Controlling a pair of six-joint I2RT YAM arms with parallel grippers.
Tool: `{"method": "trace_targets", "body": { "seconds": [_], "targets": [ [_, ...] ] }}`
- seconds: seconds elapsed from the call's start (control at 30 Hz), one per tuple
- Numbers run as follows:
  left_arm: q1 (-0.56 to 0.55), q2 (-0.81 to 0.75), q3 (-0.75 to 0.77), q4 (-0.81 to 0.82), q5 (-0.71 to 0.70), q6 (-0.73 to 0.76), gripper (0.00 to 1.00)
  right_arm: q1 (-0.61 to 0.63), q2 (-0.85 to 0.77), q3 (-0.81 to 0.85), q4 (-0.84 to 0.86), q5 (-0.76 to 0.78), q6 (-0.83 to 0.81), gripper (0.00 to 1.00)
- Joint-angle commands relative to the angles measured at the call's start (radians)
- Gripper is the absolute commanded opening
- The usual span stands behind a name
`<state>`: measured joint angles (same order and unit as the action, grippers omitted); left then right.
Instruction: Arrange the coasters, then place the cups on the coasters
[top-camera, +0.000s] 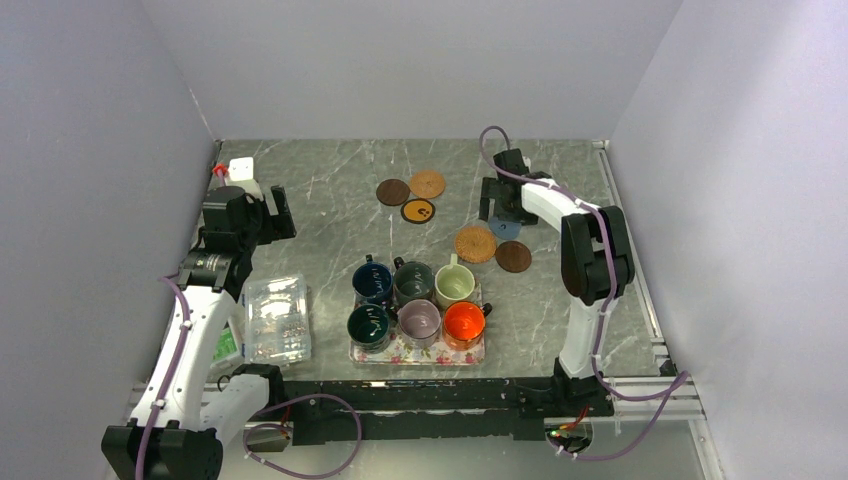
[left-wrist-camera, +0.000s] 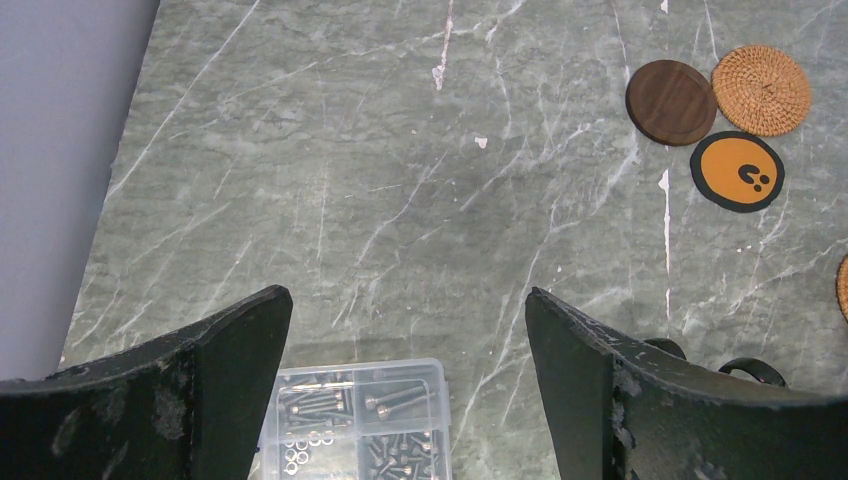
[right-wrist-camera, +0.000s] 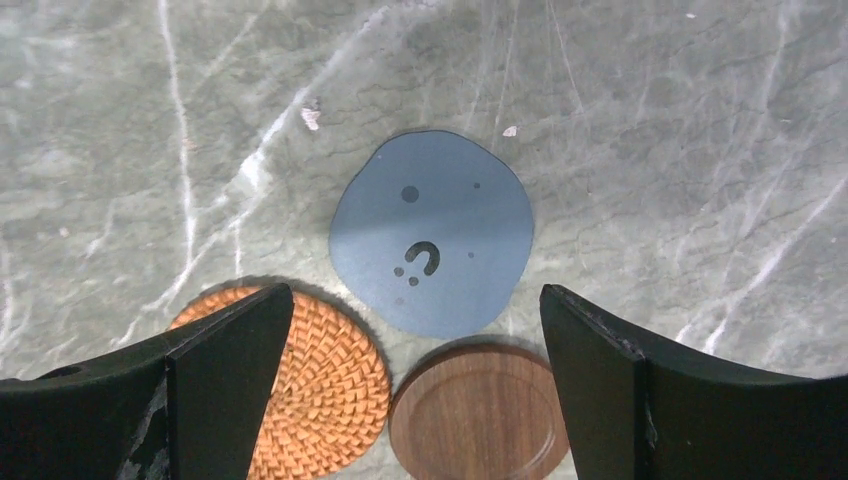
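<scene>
— Holding anything?
— No. My right gripper gapes wide over the blue-grey coaster, beyond the floral tray; my fingers cut off the woven coaster beside it. My left gripper is wide, empty; the cups fill the tray.

Grey, white-veined marble table is sitting between pale plain walls, with a metal rail running along its right edge. A clear plastic compartment box is lying near the table's near-left corner, showing dark screws and small washers in the left wrist view. A rectangular floral tray is lying just to its right, apart from it. A small white camera is mounted on my left gripper, something red beside it, too small to identify.
</scene>
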<state>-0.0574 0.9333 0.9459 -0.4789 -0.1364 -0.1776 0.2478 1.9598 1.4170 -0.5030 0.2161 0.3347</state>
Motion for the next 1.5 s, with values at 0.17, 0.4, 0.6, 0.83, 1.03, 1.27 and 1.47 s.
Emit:
{"method": "trace_targets", "body": {
  "seconds": [0.17,0.4,0.6,0.83,1.03,1.27,1.47],
  "targets": [
    [0.003,-0.007,-0.005,0.028,-0.006,0.0,0.94,0.007,-0.299,-0.095,-0.005,-0.26,-0.079,0.9],
    [0.003,-0.006,-0.009,0.026,-0.012,0.0,0.94,0.048,-0.532,-0.237,-0.107,-0.434,-0.07,0.79],
    [0.004,-0.001,-0.009,0.027,-0.003,-0.002,0.94,0.127,-0.603,-0.326,-0.134,-0.472,0.008,0.73],
    [0.003,-0.002,-0.009,0.027,-0.007,-0.005,0.94,0.22,-0.572,-0.34,-0.186,-0.38,0.033,0.7],
    [0.003,0.001,-0.008,0.023,-0.008,-0.005,0.94,0.288,-0.519,-0.331,-0.211,-0.269,0.046,0.65],
    [0.003,0.005,-0.007,0.022,-0.011,-0.008,0.94,0.365,-0.46,-0.316,-0.232,-0.165,0.07,0.54],
    [0.004,0.005,-0.007,0.021,-0.012,-0.008,0.94,0.391,-0.427,-0.304,-0.25,-0.102,0.111,0.32]
  ]
}}
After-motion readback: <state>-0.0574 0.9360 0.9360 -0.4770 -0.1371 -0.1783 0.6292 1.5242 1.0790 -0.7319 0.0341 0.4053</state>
